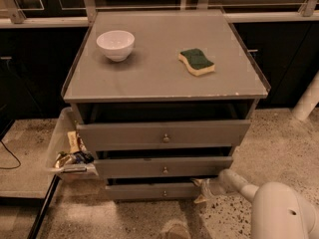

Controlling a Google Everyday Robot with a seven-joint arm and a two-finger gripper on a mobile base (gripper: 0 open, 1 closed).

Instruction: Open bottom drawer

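The grey cabinet has three drawers. The bottom drawer (149,191) is the lowest, slimmest front with a small round knob (165,193); it stands slightly pulled out, like the two above. My gripper (203,189) sits at the right end of the bottom drawer's front, just above the floor, at the end of the white arm (279,210) that comes from the lower right.
A white bowl (115,44) and a green-and-yellow sponge (196,61) lie on the cabinet top (159,78). A clear bin (67,148) with snack packets hangs at the cabinet's left. A white pipe (306,101) stands at the right. Speckled floor lies in front.
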